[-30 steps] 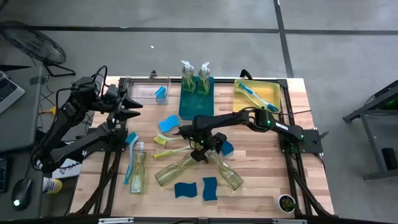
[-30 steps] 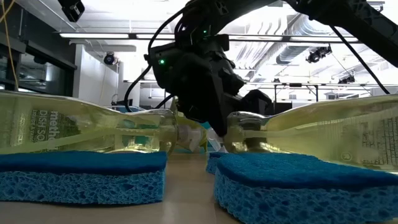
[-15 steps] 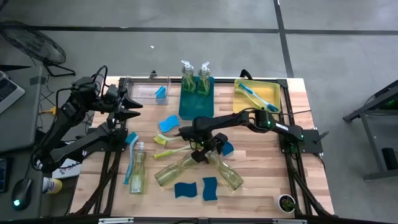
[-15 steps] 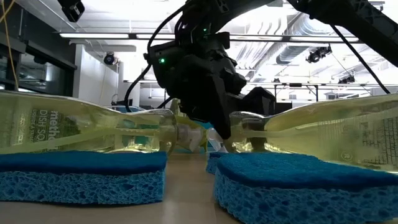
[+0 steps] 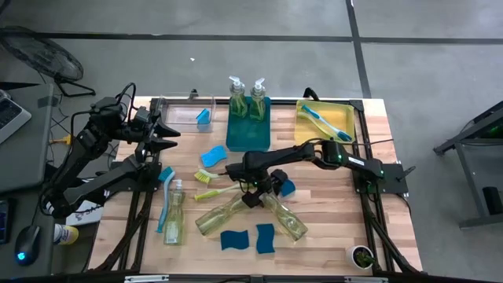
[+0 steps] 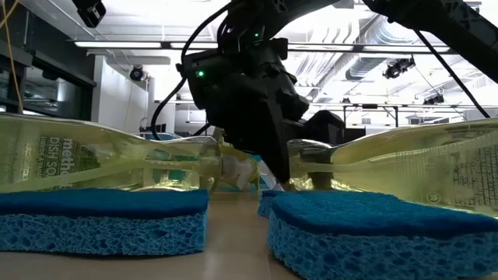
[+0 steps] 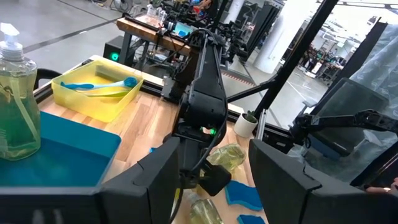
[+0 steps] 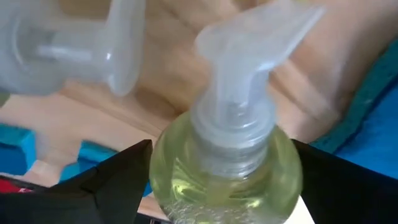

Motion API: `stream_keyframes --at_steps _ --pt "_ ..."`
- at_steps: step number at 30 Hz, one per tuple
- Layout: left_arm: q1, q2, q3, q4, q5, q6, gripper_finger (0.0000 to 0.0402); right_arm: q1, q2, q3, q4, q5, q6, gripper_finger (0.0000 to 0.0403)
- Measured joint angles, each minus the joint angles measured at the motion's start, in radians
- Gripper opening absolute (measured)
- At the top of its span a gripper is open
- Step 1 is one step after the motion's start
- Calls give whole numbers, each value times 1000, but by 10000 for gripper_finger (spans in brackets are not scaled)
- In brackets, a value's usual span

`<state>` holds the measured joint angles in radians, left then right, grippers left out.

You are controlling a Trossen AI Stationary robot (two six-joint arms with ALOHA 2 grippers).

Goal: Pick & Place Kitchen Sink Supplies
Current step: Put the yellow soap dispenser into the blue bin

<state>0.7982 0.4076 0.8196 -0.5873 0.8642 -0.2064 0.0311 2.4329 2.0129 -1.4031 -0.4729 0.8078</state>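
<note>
Overhead camera looks down at a slant; table-level camera faces across, sharing the two lying soap bottles.

Along the far edge of a pale wooden table: a clear bin at the left, a teal bin in the middle, a yellow bin at the right — set apart from one another. Near the table's front right corner, a small round white cup. Beyond the left side — a keyboard on a dark desk and a floor fan on grey floor.
</note>
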Motion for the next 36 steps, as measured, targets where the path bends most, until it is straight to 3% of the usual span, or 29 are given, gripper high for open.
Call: stream_keyframes --at_steps 12,36 --pt "0 0 0 0 17 0 188 18 13 0 -1 10 37 281" --pt "0 0 0 -1 18 0 188 18 17 23 -40 33 29 278"
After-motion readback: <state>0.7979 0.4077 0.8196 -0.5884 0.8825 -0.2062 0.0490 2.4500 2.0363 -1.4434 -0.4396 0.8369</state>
